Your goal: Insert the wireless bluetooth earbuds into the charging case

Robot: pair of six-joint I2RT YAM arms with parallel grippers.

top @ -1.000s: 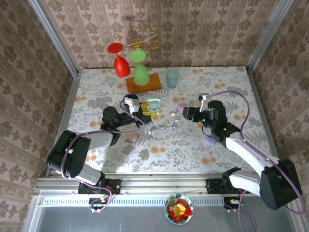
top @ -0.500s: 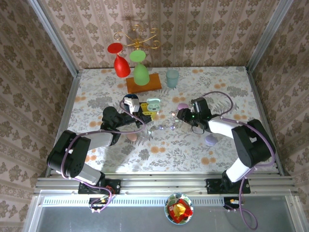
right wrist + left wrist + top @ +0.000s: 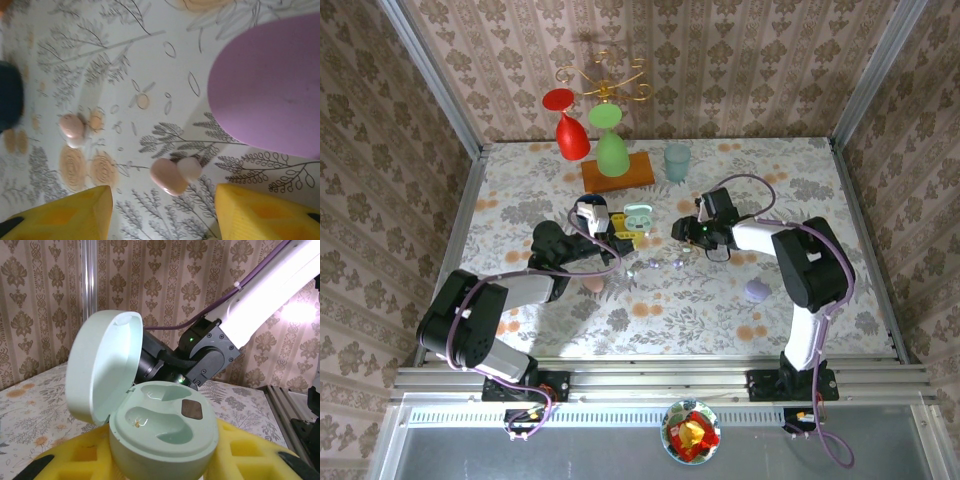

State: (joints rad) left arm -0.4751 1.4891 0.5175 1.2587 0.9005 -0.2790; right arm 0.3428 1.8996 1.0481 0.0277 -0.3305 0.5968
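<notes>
The mint-green charging case (image 3: pixel 165 430) stands open, its lid tipped back to the left and both wells empty. My left gripper (image 3: pixel 160 462) is shut on its base with the yellow pads (image 3: pixel 260 452) on either side; from above the case (image 3: pixel 638 215) sits left of centre. A pinkish earbud (image 3: pixel 170 176) lies on the flowered table, just ahead of the gap of my right gripper (image 3: pixel 162 212), which is open and touches nothing. A second bud (image 3: pixel 72 129) lies further left. Seen from above, my right gripper (image 3: pixel 682 232) hovers right of the case, with tiny buds (image 3: pixel 676 263) nearby.
A closed lilac case (image 3: pixel 270 85) lies close to the right fingertip. Another lilac case (image 3: pixel 757 291) and a pink one (image 3: pixel 592 284) rest nearer the front. Red (image 3: pixel 570 130) and green (image 3: pixel 612 150) glasses, a wooden block (image 3: pixel 618 172) and a pale cup (image 3: pixel 677 160) stand at the back.
My right arm has swung left and away from the front, bringing its gripper down over the buds near the mint case. The left arm and the case have stayed still.
</notes>
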